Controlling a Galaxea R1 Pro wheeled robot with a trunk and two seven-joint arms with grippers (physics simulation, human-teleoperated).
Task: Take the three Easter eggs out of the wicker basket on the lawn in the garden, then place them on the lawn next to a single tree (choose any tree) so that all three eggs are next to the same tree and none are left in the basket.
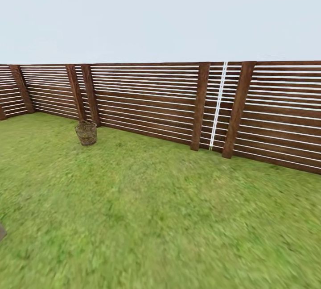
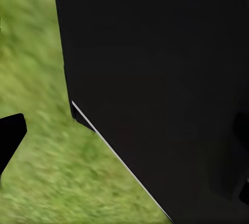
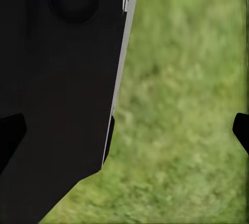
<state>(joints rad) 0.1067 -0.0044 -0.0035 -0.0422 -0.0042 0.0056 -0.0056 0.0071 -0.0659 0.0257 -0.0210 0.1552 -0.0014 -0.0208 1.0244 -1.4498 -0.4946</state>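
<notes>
Hanging low beside the robot's dark body (image 3: 57, 105), the right hand (image 3: 127, 130) shows two black fingertips, one at each edge of its wrist view, set wide apart with only the dark body panel and grass seen between them. The left hand (image 2: 127, 154) is harder to read: one black fingertip (image 2: 10, 136) shows at one edge of its wrist view, but the far side is lost against the dark body panel, so whether it stands apart or together cannot be told, though nothing is seen held in it. Both wrist cameras look down on blurred green lawn (image 1: 169, 217). Farther out, in the head view, the wicker basket (image 1: 86, 133) stands upright on the grass, well apart from the robot and just in front of the brown slatted fence (image 1: 151, 101), near one of its leaning posts. Its open weave and rim are visible, but from this range the inside is too small and dim to tell whether any eggs lie in it. Judging from this, the step in hand is the approach: no egg has been lifted yet. The next move calls for driving across the lawn toward the basket, stopping with it within reach, then tilting the view down so the contents show before a hand goes in. A tree must also be found afterward.
</notes>
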